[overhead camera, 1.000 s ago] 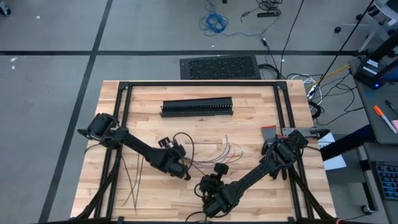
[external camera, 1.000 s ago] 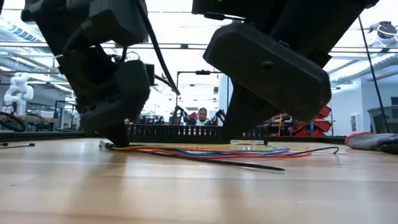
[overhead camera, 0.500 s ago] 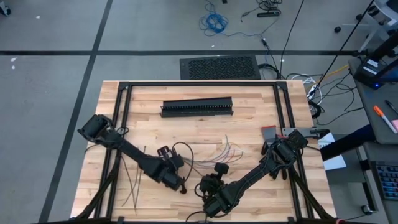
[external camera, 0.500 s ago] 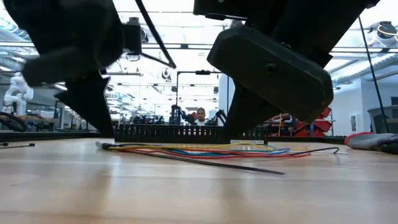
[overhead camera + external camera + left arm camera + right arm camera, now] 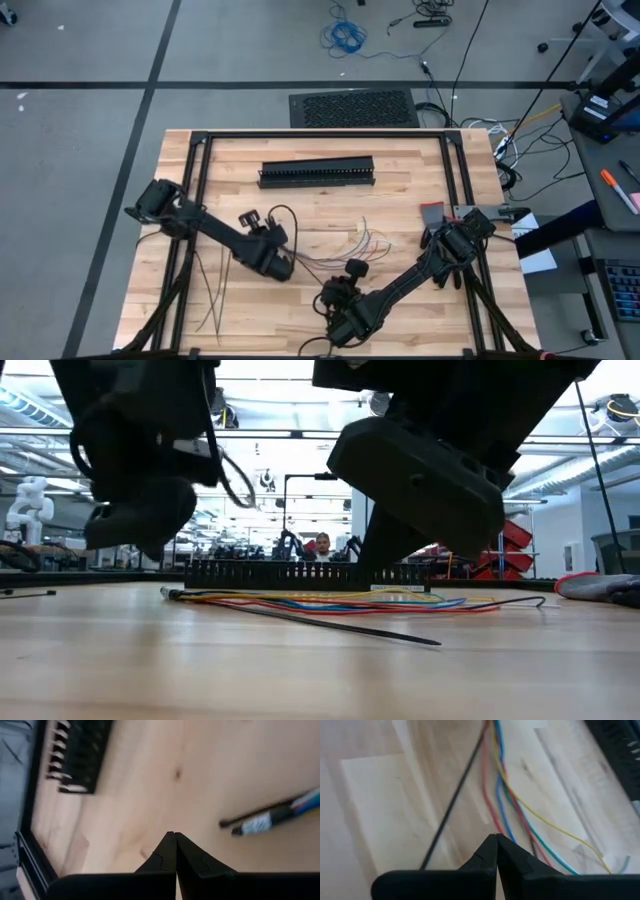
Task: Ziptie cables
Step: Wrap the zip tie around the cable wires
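1. Left gripper, closed on nothing, hovers just beside the cables mid-table; right gripper, also closed and empty, is near them. Zipties lie well left.
2. Low view: red, blue, yellow cables lie flat before the duct.
3. Left wrist: bundle end carries a white label, unreadable.
4. Right wrist: fanned coloured cables beside a dark ziptie.

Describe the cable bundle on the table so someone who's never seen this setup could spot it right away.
Start at the long black slotted duct near the far edge of the wooden table. Nearer, between the left gripper and right gripper, lie the cables: thin, coloured and curving, unlike the straight dark zipties at the left.
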Controlling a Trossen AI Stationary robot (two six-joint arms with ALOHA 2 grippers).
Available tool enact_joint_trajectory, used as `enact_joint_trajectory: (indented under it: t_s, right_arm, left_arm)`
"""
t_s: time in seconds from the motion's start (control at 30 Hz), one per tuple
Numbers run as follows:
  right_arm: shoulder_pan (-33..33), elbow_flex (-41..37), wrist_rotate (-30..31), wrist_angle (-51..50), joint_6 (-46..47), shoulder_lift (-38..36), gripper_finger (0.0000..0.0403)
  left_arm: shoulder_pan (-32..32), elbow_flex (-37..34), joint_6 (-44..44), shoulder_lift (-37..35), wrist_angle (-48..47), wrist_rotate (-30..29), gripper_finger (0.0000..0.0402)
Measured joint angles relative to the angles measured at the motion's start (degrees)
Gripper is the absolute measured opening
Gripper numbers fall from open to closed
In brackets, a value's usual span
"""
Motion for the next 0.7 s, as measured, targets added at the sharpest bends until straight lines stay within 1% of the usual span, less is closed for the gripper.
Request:
enact_joint_trajectory:
  t_s: [0.17,0.3,0.47,0.7]
  right_arm:
    - [0.42,0.00,1.41,-4.90,5.21,0.00,0.0000]
    - [1.42,0.00,1.48,-5.84,8.61,0.00,0.0000]
    - [3.11,0.00,2.81,-5.88,9.71,0.00,0.0000]
    - [4.78,0.00,3.41,-7.26,13.23,0.00,0.0000]
  left_arm:
    - [2.46,-0.08,7.95,0.00,3.91,6.54,0.0000]
    - [3.94,-0.08,8.81,0.00,3.00,7.87,0.0000]
    - [5.29,-0.08,10.43,0.00,5.40,9.95,0.0000]
    - [5.93,-0.08,15.47,0.00,11.91,16.31,0.0000]
